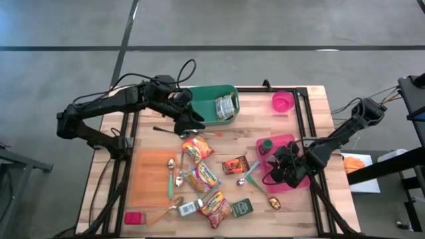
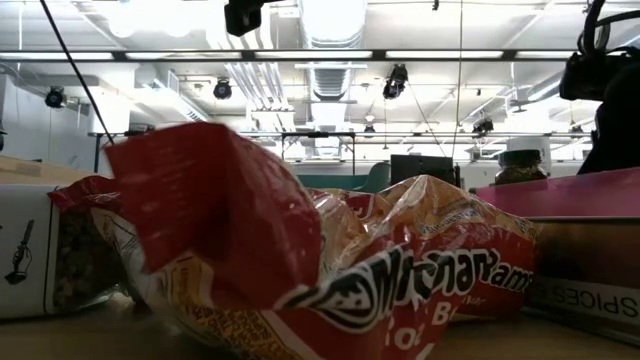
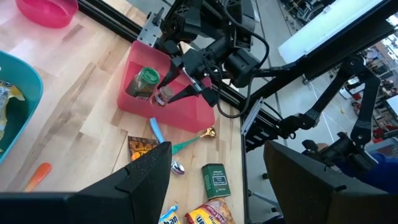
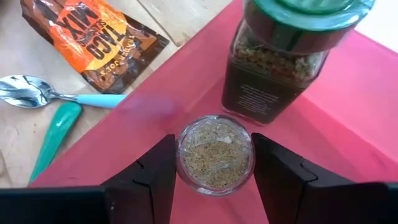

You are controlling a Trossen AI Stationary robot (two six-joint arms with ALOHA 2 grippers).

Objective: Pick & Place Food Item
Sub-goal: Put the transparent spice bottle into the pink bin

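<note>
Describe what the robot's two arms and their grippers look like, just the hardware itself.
Both arms are dark, slim and jointed, with black cables looping along them. The left gripper and right gripper each end in two black, angular, wedge-shaped fingers. No markings are readable on them.

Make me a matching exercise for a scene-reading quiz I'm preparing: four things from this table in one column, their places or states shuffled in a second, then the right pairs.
Column one:
1. small spice jar
2. green-lidded jar
3. taco mix packet
4. pink bowl

Column two:
A. lying flat on the bare wood
B. between the right gripper's fingers
C. standing upright in the pink tray
D. by the table's far edge, right of the green bin

Pairs: 1-B, 2-C, 3-A, 4-D
</note>
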